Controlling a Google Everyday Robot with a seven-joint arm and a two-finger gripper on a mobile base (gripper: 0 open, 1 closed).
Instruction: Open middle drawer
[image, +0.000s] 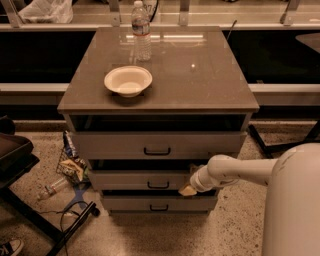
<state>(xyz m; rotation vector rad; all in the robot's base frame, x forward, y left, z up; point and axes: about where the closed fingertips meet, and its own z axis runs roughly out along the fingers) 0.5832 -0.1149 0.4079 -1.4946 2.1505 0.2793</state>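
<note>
One table (210, 75), grey-brown top. One white bowl (128, 80) near the left edge. One water bottle (142, 31) upright near the rear edge. The middle drawer (130, 180), grey, with black bar handle (158, 185). The tool (187, 190) is at its right end, below the front edge.
</note>
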